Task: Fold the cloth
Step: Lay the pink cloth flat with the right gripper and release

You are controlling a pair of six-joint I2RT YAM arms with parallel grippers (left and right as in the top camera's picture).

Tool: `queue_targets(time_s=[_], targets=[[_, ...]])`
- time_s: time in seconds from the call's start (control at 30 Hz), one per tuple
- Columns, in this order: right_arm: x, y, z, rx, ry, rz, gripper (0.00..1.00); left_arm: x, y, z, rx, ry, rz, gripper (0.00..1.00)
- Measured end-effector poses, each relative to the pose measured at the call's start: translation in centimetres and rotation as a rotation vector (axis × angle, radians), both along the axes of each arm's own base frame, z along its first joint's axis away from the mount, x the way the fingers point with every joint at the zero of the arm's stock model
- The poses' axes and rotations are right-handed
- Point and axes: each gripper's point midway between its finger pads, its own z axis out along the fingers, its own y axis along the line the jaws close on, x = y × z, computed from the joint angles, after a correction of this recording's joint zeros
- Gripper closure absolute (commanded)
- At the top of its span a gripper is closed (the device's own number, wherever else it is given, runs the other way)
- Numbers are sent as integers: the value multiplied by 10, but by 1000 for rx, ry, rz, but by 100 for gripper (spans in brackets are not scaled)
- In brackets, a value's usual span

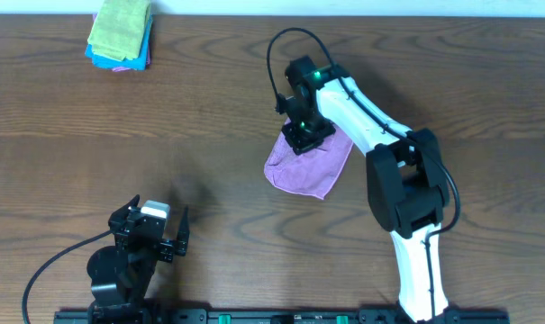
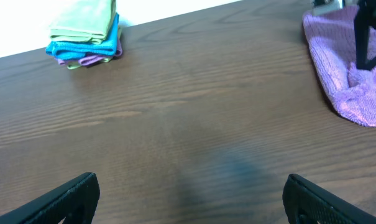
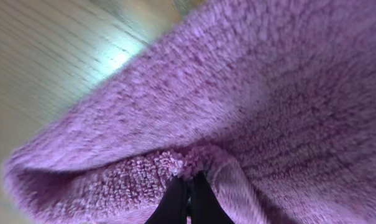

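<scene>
Several folded cloths (image 1: 119,36) sit stacked at the far left of the table (image 1: 209,108), green on top of blue, well apart from the work. At the near left the left gripper (image 1: 155,236) hovers low with its jaws spread wide and nothing between them, facing across bare wood toward the middle. Right of centre lies the purple cloth (image 1: 308,166), rumpled into a rough lobe rather than spread flat. The right gripper (image 1: 304,130) stands over its far part, and the wrist view shows the fingertips (image 3: 174,202) closed on a raised pinch of the pile, with cloth bulging over them. The step in hand looks like pulling this pinched part outward to open the cloth out. To do it well, the arm should lift only enough for the held part to clear the layer beneath, draw it outward away from the rest of the cloth, and lay it down flat before letting go. A high or hasty pull would probably drag the whole cloth along, since nothing pins its other side; the idle left gripper could hold that down.
</scene>
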Motion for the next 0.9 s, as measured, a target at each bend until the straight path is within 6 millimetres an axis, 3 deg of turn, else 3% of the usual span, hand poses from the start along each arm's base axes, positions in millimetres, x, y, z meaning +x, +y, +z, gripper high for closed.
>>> queue_targets(time_s=[0.23, 0.47, 0.5, 0.53, 0.57, 0.63, 0.73, 0.83, 0.9], targets=[[26, 39, 46, 67, -138, 50, 99, 0, 0, 0, 0, 0, 0, 5], [20, 99, 58, 179, -220, 173, 98, 0, 0, 0, 0, 0, 0, 5], [13, 111, 60, 209, -220, 214, 86, 0, 0, 0, 0, 0, 0, 4], [3, 125, 61, 237, -218, 275, 44, 0, 0, 0, 0, 0, 0, 4], [-5, 135, 62, 245, -220, 312, 21, 0, 0, 0, 0, 0, 0, 5], [-12, 143, 60, 209, -247, 355, 14, 0, 0, 0, 0, 0, 0, 5], [-2, 133, 56, 102, -306, 324, 10, 0, 0, 0, 0, 0, 0, 5], [14, 85, 53, -24, -273, 195, 7, 0, 0, 0, 0, 0, 0, 5], [17, 45, 62, -87, -203, 116, 3, 0, 0, 0, 0, 0, 0, 4]])
